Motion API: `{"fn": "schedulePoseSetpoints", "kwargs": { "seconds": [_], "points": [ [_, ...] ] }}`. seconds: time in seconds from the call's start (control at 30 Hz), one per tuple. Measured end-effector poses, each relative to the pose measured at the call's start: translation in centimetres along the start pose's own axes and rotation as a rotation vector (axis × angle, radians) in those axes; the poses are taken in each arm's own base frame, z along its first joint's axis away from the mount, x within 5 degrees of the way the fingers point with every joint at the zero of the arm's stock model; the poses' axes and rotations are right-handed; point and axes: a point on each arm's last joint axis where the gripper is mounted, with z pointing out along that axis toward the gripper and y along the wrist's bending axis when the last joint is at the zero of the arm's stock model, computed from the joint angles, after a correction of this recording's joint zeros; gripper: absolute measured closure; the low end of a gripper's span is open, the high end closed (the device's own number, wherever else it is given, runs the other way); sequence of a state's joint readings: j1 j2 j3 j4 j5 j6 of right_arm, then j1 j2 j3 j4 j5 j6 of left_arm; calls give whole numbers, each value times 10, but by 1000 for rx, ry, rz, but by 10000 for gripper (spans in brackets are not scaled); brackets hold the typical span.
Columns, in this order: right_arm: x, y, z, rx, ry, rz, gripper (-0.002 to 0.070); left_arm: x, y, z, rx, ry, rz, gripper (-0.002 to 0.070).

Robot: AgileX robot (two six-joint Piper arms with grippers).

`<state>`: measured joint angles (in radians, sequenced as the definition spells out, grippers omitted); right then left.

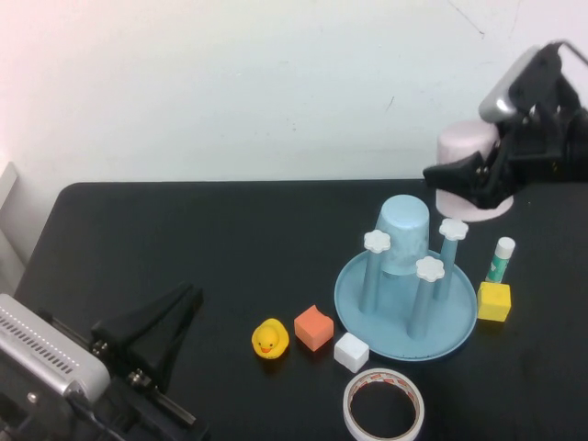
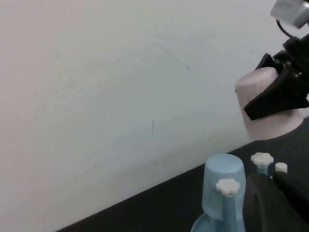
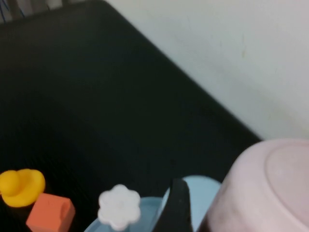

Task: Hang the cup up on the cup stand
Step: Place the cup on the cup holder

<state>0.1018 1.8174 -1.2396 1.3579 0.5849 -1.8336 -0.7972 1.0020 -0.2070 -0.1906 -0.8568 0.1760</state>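
Observation:
The pale pink cup [image 1: 466, 152] is upside down at the table's back right, behind the cup stand. My right gripper [image 1: 457, 186] is shut on it, with black fingers on its sides. I cannot tell whether its rim touches the table. The cup also shows in the left wrist view [image 2: 266, 113] and the right wrist view [image 3: 263, 186]. The cup stand [image 1: 404, 345] is a light blue tray with white-capped pegs. A light blue cup [image 1: 404, 230] hangs upside down on its back peg. My left gripper [image 1: 188, 296] is shut and empty at the front left.
Left of the stand are a yellow duck [image 1: 270, 339] and an orange cube [image 1: 313, 327], and in front of it are a white cube [image 1: 351, 352] and a tape roll [image 1: 384, 404]. A yellow cube [image 1: 493, 300] and a glue stick [image 1: 501, 259] stand right of it. A wall is behind.

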Motion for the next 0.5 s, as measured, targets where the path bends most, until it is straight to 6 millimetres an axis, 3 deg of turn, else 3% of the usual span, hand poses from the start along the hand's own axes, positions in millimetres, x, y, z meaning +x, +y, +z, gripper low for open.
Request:
{"fn": "schedulePoseSetpoints", "kwargs": {
  "seconds": [0.3, 0.5],
  "points": [
    [33, -7, 29, -22, 21, 95, 78, 6, -1, -1, 14, 63, 3, 675],
    [39, -8, 34, -31, 29, 69, 78, 7, -1, -1, 15, 72, 3, 675]
  ]
}}
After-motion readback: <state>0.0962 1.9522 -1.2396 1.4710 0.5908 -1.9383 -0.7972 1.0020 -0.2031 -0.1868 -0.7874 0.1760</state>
